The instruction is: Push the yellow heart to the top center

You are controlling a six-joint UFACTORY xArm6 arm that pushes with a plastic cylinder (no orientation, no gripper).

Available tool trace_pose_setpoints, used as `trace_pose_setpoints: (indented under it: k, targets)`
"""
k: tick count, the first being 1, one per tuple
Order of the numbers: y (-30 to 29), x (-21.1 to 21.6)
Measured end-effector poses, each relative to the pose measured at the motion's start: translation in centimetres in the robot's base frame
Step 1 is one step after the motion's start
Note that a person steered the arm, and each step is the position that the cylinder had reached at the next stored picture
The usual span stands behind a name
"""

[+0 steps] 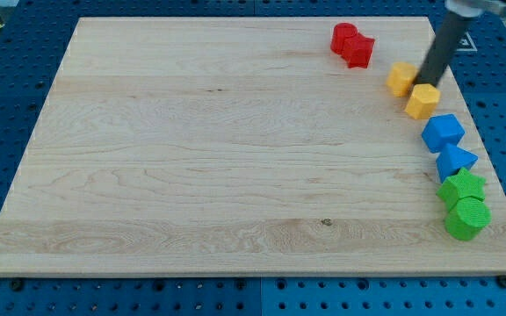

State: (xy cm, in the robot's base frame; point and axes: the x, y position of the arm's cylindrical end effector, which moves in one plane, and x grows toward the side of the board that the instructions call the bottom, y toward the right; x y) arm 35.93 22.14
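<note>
Two yellow blocks lie near the board's right edge, toward the view's top. One [401, 78] is on the left and the other [422, 102] sits just below and to its right. I cannot tell which one is the heart. My tip [426, 84] is between them, at the right side of the left yellow block and at the top edge of the lower one. The dark rod slants up to the view's top right.
Two red blocks [351, 44] touch each other at the top, left of the yellow ones. Below the yellow blocks a column runs down the right edge: a blue cube [443, 132], a blue triangle [455, 161], a green star [462, 187] and a green cylinder [467, 218]. The wooden board [200, 158] lies on a blue pegboard.
</note>
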Motion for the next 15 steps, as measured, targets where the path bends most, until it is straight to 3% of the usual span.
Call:
trace_pose_setpoints:
  k: [2, 4, 5, 8, 13, 15]
  targets:
    - [-8.0, 0.0]
    - [1.2, 2.8]
    - [1.4, 0.7]
    - [-8.2, -2.7]
    - [-7.3, -3.9]
    - [-12.2, -5.5]
